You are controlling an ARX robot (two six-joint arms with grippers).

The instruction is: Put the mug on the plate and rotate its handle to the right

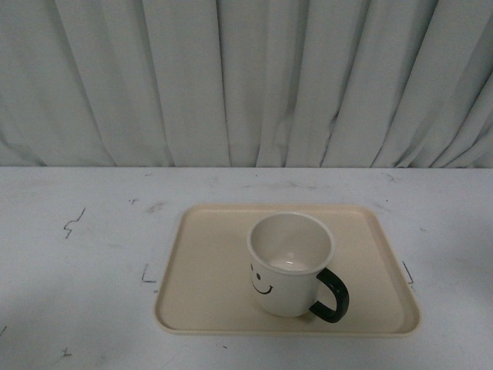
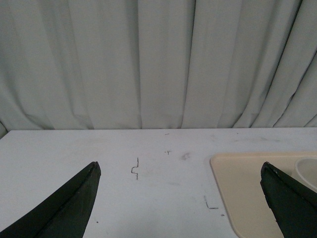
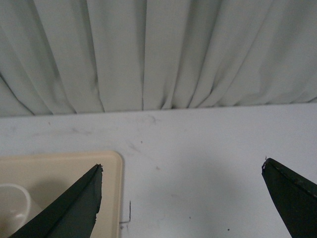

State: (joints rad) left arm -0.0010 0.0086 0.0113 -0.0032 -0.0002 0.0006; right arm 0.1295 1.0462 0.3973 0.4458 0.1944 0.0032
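The cream-white mug [image 1: 288, 266] stands upright on the beige plate [image 1: 208, 301], towards its front. Its smiley face looks to the front left and its black handle [image 1: 333, 295] points to the front right. Neither arm shows in the front view. My left gripper [image 2: 181, 171] is open and empty over the bare table left of the plate [image 2: 242, 188]; a bit of the mug's rim [image 2: 307, 171] shows there. My right gripper [image 3: 182, 168] is open and empty over the table right of the plate [image 3: 59, 173]; the mug's rim [image 3: 12, 206] shows at the edge.
The white table [image 1: 77, 254] bears small black marks [image 1: 73, 222] and scuffs around the plate. A pleated grey-white curtain [image 1: 246, 77] hangs along the table's far edge.
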